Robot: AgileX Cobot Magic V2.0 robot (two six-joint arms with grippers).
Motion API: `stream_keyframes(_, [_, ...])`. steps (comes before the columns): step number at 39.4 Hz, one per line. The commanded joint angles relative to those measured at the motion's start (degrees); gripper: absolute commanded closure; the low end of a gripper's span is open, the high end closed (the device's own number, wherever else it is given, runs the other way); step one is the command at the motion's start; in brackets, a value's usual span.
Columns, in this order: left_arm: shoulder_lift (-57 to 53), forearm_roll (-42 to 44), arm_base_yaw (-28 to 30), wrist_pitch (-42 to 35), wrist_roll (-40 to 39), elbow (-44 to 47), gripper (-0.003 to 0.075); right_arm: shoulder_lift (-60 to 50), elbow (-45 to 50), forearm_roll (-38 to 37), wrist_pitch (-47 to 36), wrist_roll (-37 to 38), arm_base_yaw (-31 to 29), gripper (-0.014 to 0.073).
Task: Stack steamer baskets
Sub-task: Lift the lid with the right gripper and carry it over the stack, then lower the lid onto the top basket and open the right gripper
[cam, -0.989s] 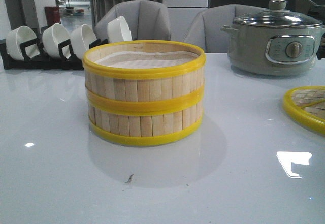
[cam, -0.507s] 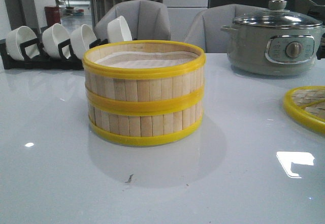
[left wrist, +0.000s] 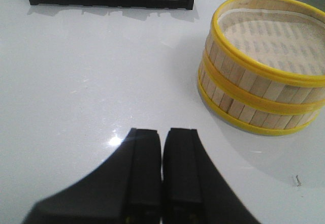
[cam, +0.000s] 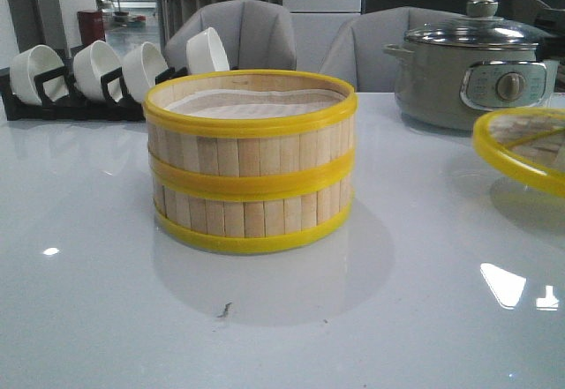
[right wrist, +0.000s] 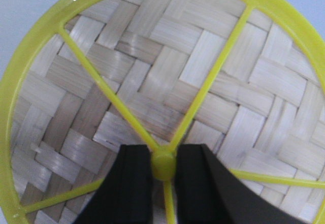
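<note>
Lifting the lid while the stack stands

Rising off the counter (cam: 97,257) at the right edge of the front view, the woven lid (cam: 523,149) now hangs tilted above its own shadow; half a second ago it lay flat and lower on the surface. The steamer baskets (cam: 251,161) have not shifted: two stand stacked, one on the other, at the middle of the counter, the white liner showing inside the top one.

The right gripper (right wrist: 163,170) has its fingers (right wrist: 133,183) closed on the yellow knob (right wrist: 163,164) at the hub of the lid, one on each side, with the yellow spokes and rim spreading out around them. The baskets do not show in that wrist view. The left gripper (left wrist: 162,176) has its fingers (left wrist: 144,173) pressed together on nothing, high over bare counter, with the baskets (left wrist: 264,66) well apart from them and off to one side.

The counter is white and glossy, throwing back bright patches of light. Behind the baskets a black rack (cam: 75,102) holds white bowls (cam: 97,67) on edge. A grey electric pot (cam: 472,76) with a glass lid stands at the far right, just behind the raised lid. Grey chairs (cam: 243,32) line the far side.
</note>
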Motion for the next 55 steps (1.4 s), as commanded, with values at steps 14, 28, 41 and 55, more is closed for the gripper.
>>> stream_keyframes(14, [0.05,0.00,0.12,-5.08,-0.54,-1.72,0.0635,-7.70,-19.10,0.12,8.83,-0.46,17.08,0.0545])
stream_keyframes(28, [0.05,0.00,0.12,-5.08,-0.54,-1.72,0.0635,3.32,-39.34,0.12,16.92,-2.93,35.42,0.0545])
stream_keyframes(41, [0.05,0.00,0.12,-5.08,-0.54,-1.72,0.0635,10.73,-43.89,0.06,20.05,-2.93,38.54,0.0545])
stream_keyframes(55, [0.05,0.00,0.12,-5.08,-0.54,-1.72,0.0635,13.49,-44.30,0.06,17.91,-2.93,38.59,0.0545])
